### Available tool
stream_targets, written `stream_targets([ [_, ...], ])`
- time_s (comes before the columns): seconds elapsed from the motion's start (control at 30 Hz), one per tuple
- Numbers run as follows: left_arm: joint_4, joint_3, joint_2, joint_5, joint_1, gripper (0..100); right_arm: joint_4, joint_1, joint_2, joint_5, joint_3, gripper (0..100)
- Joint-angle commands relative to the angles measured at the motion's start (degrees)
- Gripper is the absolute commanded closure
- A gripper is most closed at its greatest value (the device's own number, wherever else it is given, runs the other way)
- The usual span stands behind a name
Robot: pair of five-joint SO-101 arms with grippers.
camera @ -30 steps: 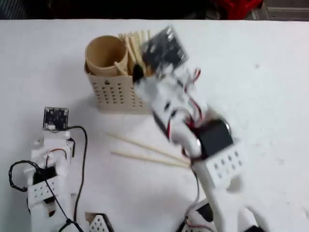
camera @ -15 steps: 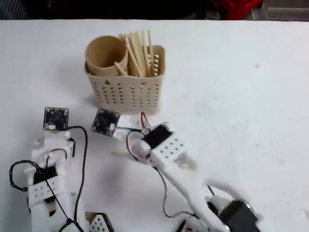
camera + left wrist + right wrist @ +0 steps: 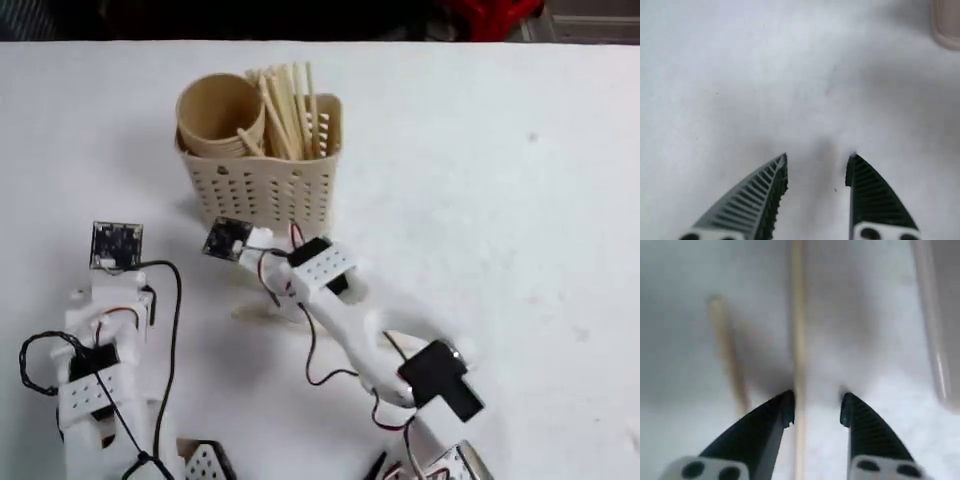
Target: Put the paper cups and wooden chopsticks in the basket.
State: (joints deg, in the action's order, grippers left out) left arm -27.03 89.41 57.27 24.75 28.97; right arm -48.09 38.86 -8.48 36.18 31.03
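Two loose chopsticks (image 3: 799,315) lie on the table (image 3: 520,200) before the basket (image 3: 262,190), which holds the paper cups (image 3: 218,115). From above, we see an arm hiding most of both. The right gripper (image 3: 816,407) is spread around one stick; the left gripper (image 3: 816,172) gapes over bare table.

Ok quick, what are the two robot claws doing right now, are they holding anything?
Left gripper: open, holding nothing.
Right gripper: open, with a wooden chopstick lying between its jaws, not gripped.

Bright, even light on the white table (image 3: 520,200) — soft, faint shadows
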Motion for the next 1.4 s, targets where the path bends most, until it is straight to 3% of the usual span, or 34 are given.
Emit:
stream_targets([
  [0.0, 1.14, -0.18, 0.92, 0.53, -0.57, 80, -0.13, -0.84, -1.54, 0.7, -2.64, 88.7],
  [0.1, 1.14, -0.18, 0.92, 0.53, -0.57, 80, -0.31, -0.84, -1.54, 0.18, -2.73, 99.1],
  [0.47, 1.14, -0.18, 0.92, 0.53, -0.57, 80, -2.07, -0.75, 2.59, -2.2, -2.02, 98.2],
  [0.97, 1.14, -0.18, 0.92, 0.53, -0.57, 80, -8.22, -0.84, 48.66, -4.57, 14.24, 98.2],
  [1.2, 1.14, -0.18, 0.92, 0.53, -0.57, 80, -17.01, -0.75, 71.16, -12.13, 5.19, 98.1],
  [1.37, 1.14, -0.18, 0.92, 0.53, -0.57, 80, -18.15, -0.84, 70.55, -14.42, -8.44, 98.1],
])
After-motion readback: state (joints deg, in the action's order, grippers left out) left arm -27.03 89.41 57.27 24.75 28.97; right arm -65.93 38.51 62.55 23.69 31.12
